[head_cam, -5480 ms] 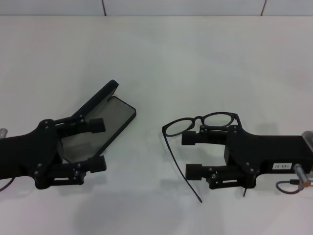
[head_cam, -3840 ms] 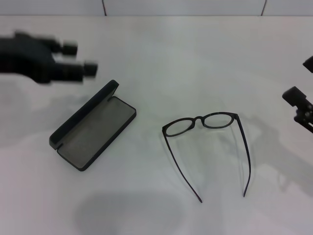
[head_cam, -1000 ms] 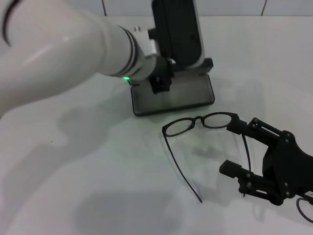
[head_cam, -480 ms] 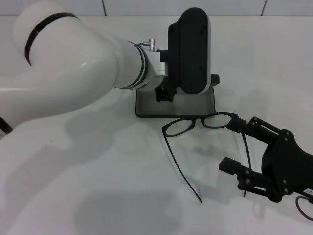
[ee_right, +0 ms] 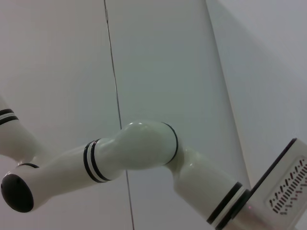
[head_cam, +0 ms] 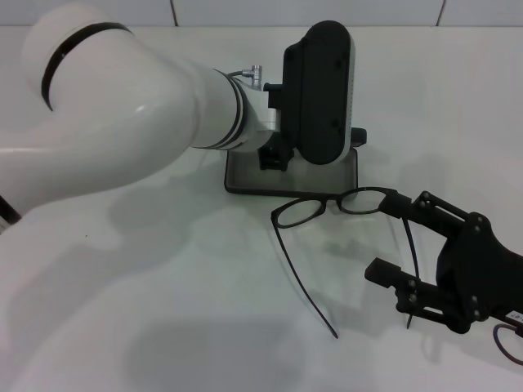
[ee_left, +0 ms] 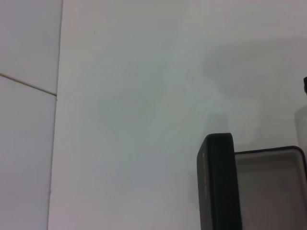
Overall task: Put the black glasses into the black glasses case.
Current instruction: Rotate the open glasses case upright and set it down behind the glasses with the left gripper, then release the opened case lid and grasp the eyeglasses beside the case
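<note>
Head view: right gripper (head_cam: 399,241) gapes wide well above the black glasses (head_cam: 339,202) temple; light, fragile, grab near the hinge. Left gripper: can't tell.

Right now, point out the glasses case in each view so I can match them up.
Head view: the case lies open at top centre, lid partly behind the left arm's wrist.
Left wrist view: case at the lower right corner, lid upright.
Right wrist view: not in it.
Shared landmark: the white table.
</note>
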`<state>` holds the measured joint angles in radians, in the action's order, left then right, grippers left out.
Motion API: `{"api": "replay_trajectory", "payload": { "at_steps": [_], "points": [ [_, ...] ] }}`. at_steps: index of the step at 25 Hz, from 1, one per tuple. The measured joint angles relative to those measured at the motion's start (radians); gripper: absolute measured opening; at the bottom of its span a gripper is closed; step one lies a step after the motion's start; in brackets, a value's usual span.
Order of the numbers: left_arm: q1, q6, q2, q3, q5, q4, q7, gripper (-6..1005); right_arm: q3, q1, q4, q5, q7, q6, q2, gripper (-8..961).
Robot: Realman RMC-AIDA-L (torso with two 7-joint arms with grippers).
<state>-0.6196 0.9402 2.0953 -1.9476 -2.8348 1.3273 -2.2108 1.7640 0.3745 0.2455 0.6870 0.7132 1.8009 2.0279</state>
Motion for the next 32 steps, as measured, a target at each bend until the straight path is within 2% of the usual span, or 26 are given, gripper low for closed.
{"api": "replay_trajectory", "payload": {
  "at_steps": [14,19,25,28,30,32],
  "points": [
    [0.000,0.006,0.000,0.015,0.001,0.014,-0.068,230,0.000,-0.008,0.000,0.000,0.000,0.000,0.000,752],
    [0.035,0.035,-0.001,0.016,0.002,0.087,-0.071,396,0.000,-0.011,-0.004,0.000,0.000,0.000,0.000,752],
    [0.123,0.079,-0.001,0.051,0.005,0.254,-0.106,528,-0.003,-0.011,-0.003,0.000,0.004,0.000,-0.006,751],
    [0.199,0.068,0.000,0.082,0.019,0.367,-0.142,525,-0.014,0.006,0.001,0.005,0.025,-0.016,-0.036,751],
    [0.245,0.041,0.000,0.103,0.052,0.426,-0.168,523,-0.014,0.035,0.008,0.009,0.079,-0.028,-0.076,751],
    [0.308,-0.011,-0.001,0.140,0.156,0.487,-0.183,521,-0.012,0.075,0.036,0.014,0.193,-0.033,-0.131,751]
  ]
}}
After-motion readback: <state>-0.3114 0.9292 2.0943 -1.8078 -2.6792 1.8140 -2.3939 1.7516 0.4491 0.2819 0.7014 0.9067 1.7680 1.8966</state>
